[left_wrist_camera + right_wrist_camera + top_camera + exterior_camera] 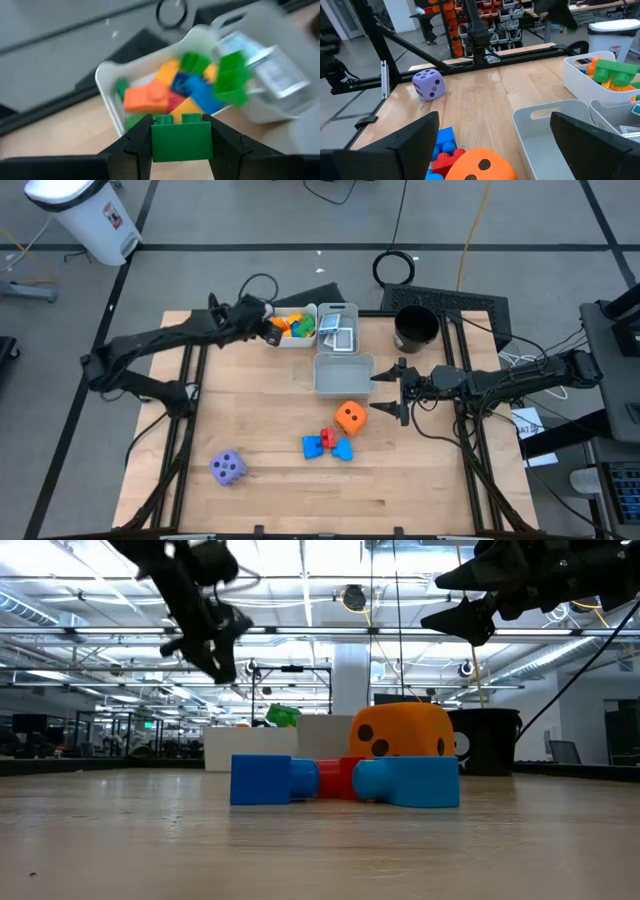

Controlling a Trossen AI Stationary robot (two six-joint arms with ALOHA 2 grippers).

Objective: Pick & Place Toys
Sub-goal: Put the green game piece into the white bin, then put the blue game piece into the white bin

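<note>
I see a green block (pixel 181 137) clamped between the fingers of my left end effector (pixel 181 145), held just above the near rim of the white bin (pixel 305 338), which is already piled with orange, blue, yellow and green blocks (pixel 186 87). A grey bin (pixel 338 328) holding white cards (pixel 340 337) sits touching that bin's side, and a second, empty grey bin (pixel 344 373) lies just in front of it.

My right end effector (pixel 388 393) hangs with its fingers spread wide, gripping nothing, just beside the empty bin and above the orange die (pixel 349 417). In front of the die on the surface (pixel 270 500) lie two blue blocks (pixel 327 447) with a red block (pixel 327 437) between them, all touching. The purple die (pixel 228 468) rests well apart, toward the left front corner. A black cup (pixel 416 328) stands at the far right edge of the surface.
</note>
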